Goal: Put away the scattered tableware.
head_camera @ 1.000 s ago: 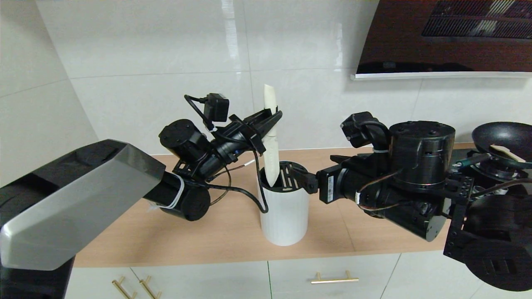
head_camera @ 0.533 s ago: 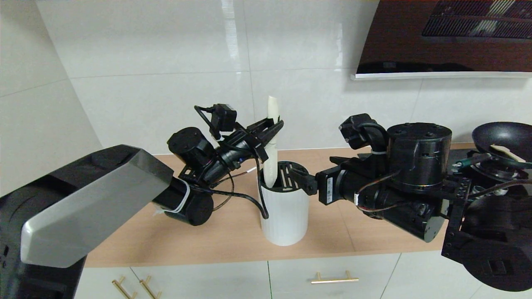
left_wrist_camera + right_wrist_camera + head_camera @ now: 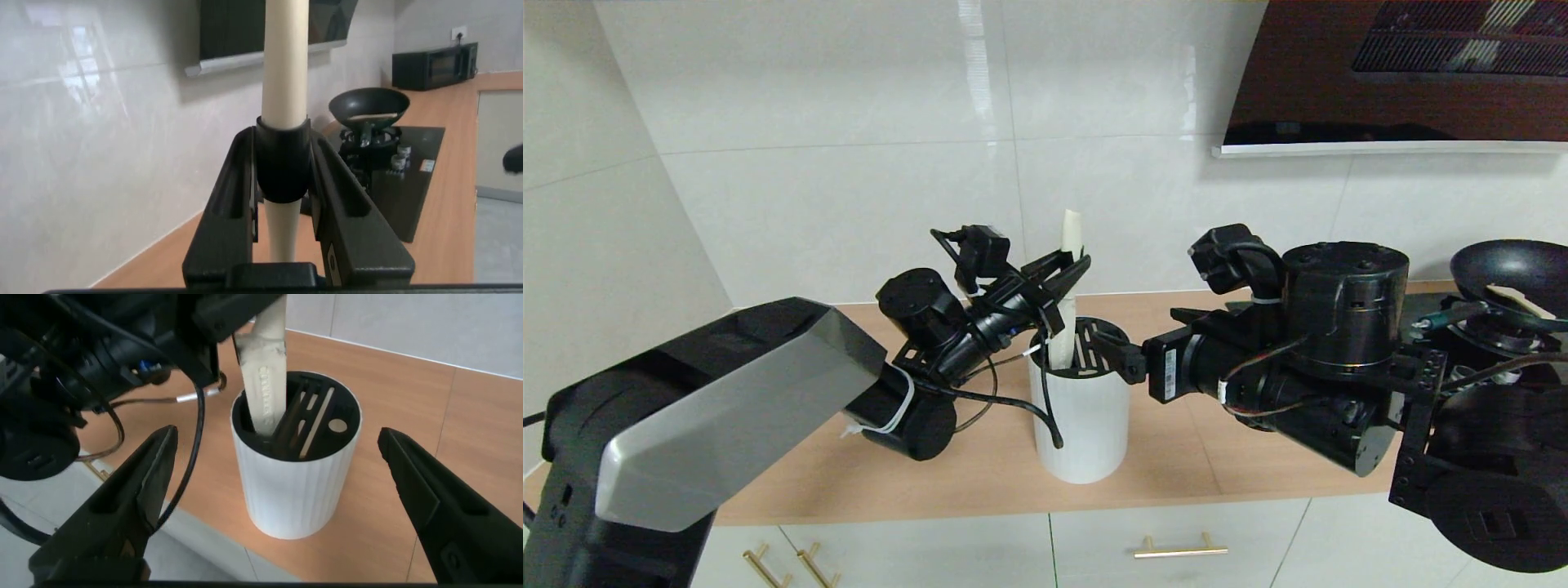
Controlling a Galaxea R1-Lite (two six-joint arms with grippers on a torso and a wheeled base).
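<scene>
cream tool is being held upright, low end inside white holder | left gripper is being squeezed around its handle | right gripper is being held wide open near holder | likely light, stiff, smooth; best gripped mid-handle

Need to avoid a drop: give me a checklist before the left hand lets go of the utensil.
1. Left hand clamped on the cream utensil: ok.
2. Utensil's lower end inside the white holder: ok.
3. Utensil resting on the holder's bottom: cannot tell.
4. Holder upright on the counter: ok.
5. Right hand open, a finger on each side of the holder: ok.
</scene>
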